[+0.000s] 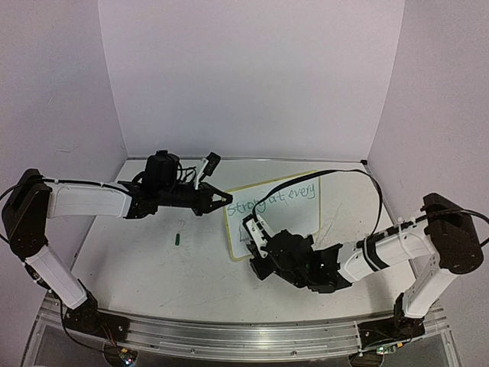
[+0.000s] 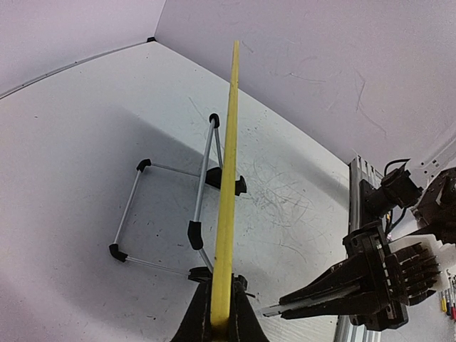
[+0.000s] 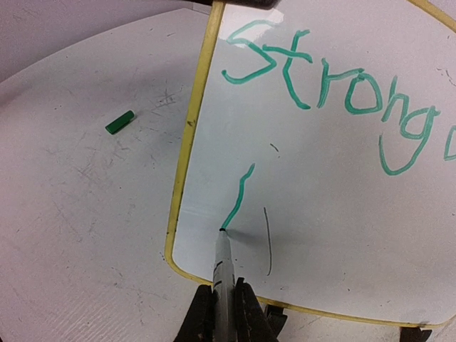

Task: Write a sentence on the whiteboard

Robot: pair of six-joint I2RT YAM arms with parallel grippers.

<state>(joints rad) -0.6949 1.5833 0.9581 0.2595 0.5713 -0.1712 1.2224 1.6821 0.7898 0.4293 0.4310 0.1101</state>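
Pinching the yellow frame of the whiteboard (image 1: 294, 220), the left tool (image 2: 221, 315) was clamped on its edge and steadied it. The board stood tilted toward the arms at the middle-right of the bench (image 1: 137, 256), with a wire stand (image 2: 199, 206) behind it. The right tool (image 3: 222, 308) was closed on a green marker (image 3: 222, 260), whose tip touched the white surface near the board's lower left corner. A small green cap (image 3: 120, 122) lay on the bench to the left, well apart from the board.

The sentence (image 3: 320, 78) was partly done. Its first line read "strong at every" across the top of the board. Below it was a single short slanted stroke (image 3: 240, 192), which ended at the marker tip. So the step in hand looked like the opening letter of the second line.

The next move would call for light, even pressure so the tip neither skipped nor pushed the board back against the left tool's hold. It would also call for small letters running rightward, with room left near the lower frame, and for a lift of the tip between strokes.
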